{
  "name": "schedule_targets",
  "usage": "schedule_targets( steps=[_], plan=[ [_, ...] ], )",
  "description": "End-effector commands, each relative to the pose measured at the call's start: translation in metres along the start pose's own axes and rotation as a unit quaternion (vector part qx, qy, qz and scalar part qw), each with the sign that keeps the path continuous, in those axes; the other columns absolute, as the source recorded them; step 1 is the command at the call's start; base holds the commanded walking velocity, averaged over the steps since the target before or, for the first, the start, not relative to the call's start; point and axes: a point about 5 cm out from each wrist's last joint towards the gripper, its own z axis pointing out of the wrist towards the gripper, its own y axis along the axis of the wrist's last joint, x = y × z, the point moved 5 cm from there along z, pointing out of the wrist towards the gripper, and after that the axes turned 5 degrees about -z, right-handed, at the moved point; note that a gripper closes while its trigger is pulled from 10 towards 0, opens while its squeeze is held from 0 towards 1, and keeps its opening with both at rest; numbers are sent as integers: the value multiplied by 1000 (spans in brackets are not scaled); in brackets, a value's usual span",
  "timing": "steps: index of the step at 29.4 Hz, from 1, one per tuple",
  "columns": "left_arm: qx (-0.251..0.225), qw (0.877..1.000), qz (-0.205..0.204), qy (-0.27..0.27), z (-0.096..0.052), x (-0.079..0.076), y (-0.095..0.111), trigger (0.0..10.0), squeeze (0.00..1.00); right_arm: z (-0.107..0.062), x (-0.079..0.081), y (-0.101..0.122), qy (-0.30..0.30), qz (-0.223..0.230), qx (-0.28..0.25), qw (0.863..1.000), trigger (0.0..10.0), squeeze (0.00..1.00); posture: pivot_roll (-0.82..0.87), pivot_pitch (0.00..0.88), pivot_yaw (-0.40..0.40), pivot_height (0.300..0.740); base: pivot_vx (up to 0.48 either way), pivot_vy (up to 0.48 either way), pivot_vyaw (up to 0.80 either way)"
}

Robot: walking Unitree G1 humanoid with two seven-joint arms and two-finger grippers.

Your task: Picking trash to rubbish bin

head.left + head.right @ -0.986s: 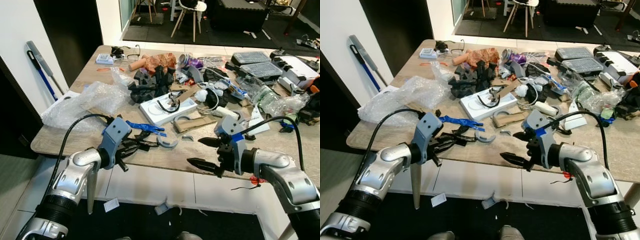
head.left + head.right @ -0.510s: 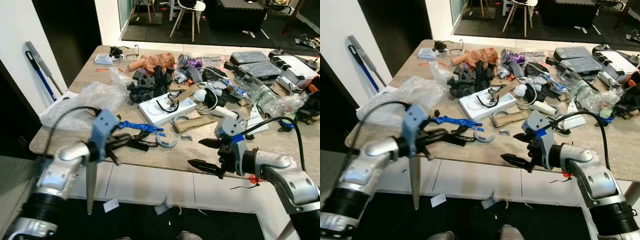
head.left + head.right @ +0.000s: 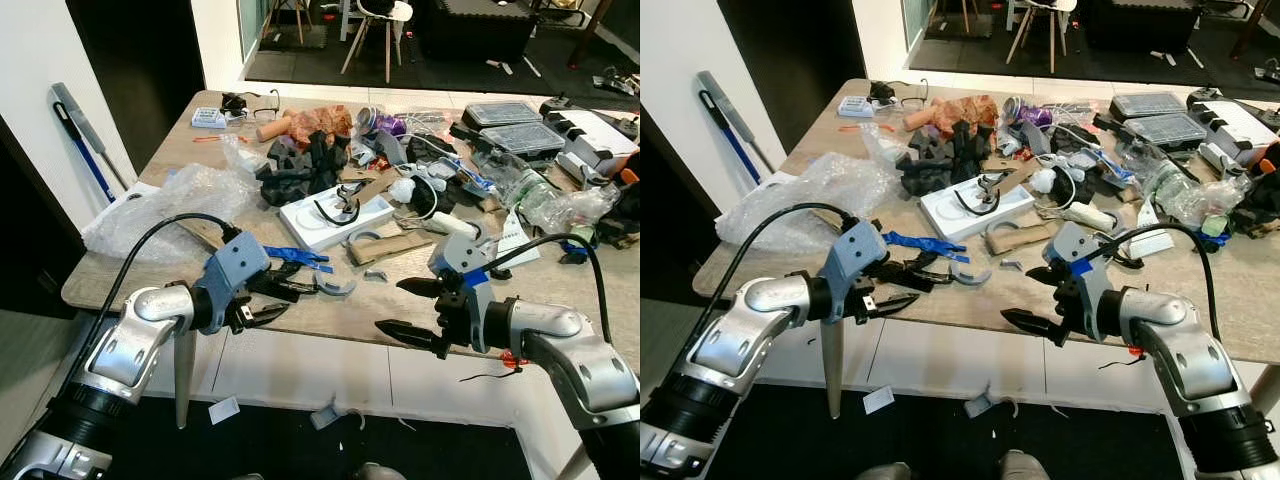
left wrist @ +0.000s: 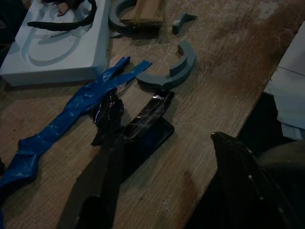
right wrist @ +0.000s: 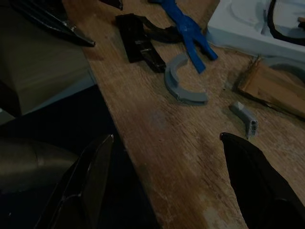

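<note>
Trash covers our table [image 3: 560, 290]: from the head, a black scrap [image 3: 285, 290] lies just ahead of our left gripper [image 3: 268, 305], fingers spread, near a blue strip [image 3: 292, 256]. Our right gripper [image 3: 408, 308] hangs spread over the table edge. At our left wrist, one finger [image 4: 97, 183] overlaps the scrap. At our right wrist, a grey curved piece [image 5: 183, 86] lies beyond the parted fingers.

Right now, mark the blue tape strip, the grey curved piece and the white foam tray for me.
blue tape strip [image 4: 78, 106]: left wrist view, middle of the strip.
grey curved piece [image 5: 182, 86]: right wrist view, middle of its arc.
white foam tray [image 3: 312, 228]: left eye view, bare near-left part of its top.
</note>
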Motion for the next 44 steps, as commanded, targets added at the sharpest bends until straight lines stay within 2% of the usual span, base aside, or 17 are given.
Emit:
schedule_targets(
  steps=[1, 8, 9, 11, 12, 13, 14, 18, 19, 21, 24, 26, 33, 35, 41, 43, 44],
  plan=[
    [4, 1000, 12, -4, 1, -1, 4, 10000, 1000, 3, 7, 4, 11, -7, -5, 1000, 10000, 0, -47, 0, 39, 740, 0, 0, 0],
    [-4, 1000, 3, 10, -17, 6, 9, 10000, 1000, 3, 18, 31, 22, -16, -46, 999, 10000, 0, -79, 0, 60, 740, 0, 0, 0],
    [-25, 999, -4, 22, -21, 9, 15, 10000, 1000, 4, 18, 37, 22, -25, -52, 998, 10000, 0, -72, 0, 58, 740, 0, 0, 0],
    [-43, 998, -13, 37, -24, 13, 19, 10000, 1000, 7, 14, 42, 14, -22, -63, 998, 10000, 0, -67, 0, 55, 740, 0, 0, 0],
    [-54, 997, -16, 47, -27, 17, 21, 10000, 937, 9, 10, 45, 5, -19, -69, 997, 10000, 0, -65, 0, 47, 740, 0, 0, 0],
    [-62, 996, -18, 54, -28, 19, 23, 10000, 937, 10, 7, 47, -1, -17, -73, 997, 10000, 0, -65, 0, 47, 740, 0, 0, 0],
    [-74, 995, -23, 57, -30, 19, 24, 10000, 0, 11, 3, 49, -14, -16, -80, 997, 10000, 0, -70, 0, 48, 740, 0, 0, 0],
    [-106, 991, -44, 72, -35, 18, 23, 10000, 0, 10, -4, 52, -60, -2, -104, 993, 10000, 0, -69, 0, 36, 740, 0, 0, 0],
    [-131, 984, -67, 99, -37, 24, 21, 10000, 0, 9, -13, 56, -107, 21, -129, 986, 10000, 0, -72, 0, 34, 740, 0, 0, 0],
    [-147, 978, -82, 121, -39, 29, 19, 10000, 0, 9, -23, 60, -144, 35, -144, 978, 10000, 0, -70, 10, 32, 740, 0, 0, 0],
    [-158, 973, -88, 141, -41, 31, 18, 10000, 0, 7, -27, 60, -168, 44, -151, 973, 10000, 0, -64, 34, 28, 740, 0, 0, 0],
    [-177, 963, -96, 176, -42, 35, 18, 10000, 0, 10, -35, 61, -196, 61, -158, 966, 10000, 0, -53, 57, 9, 740, 0, 0, 0],
    [-215, 947, -101, 217, -43, 29, 22, 10000, 0, 23, -29, 63, -169, 79, -156, 970, 10000, 0, -32, 110, -29, 740, 0, 0, 0],
    [-202, 949, -106, 220, -39, 21, 15, 10000, 0, 20, -28, 60, -164, 85, -147, 972, 10000, 0, -36, 136, -34, 740, 0, 0, 0],
    [-184, 953, -105, 216, -36, 13, 8, 10000, 0, 16, -28, 57, -168, 88, -141, 972, 10000, 0, -42, 151, -35, 740, 0, 0, 0],
    [-175, 964, -88, 179, -33, -3, 11, 10000, 0, 10, -29, 56, -168, 86, -135, 973, 10000, 0, -50, 172, -34, 740, 0, 0, 0],
    [-175, 964, -88, 179, -33, -3, 11, 10000, 0, 10, -29, 56, -168, 86, -135, 973, 10000, 0, -50, 172, -34, 740, 0, 0, 0]
  ],
)
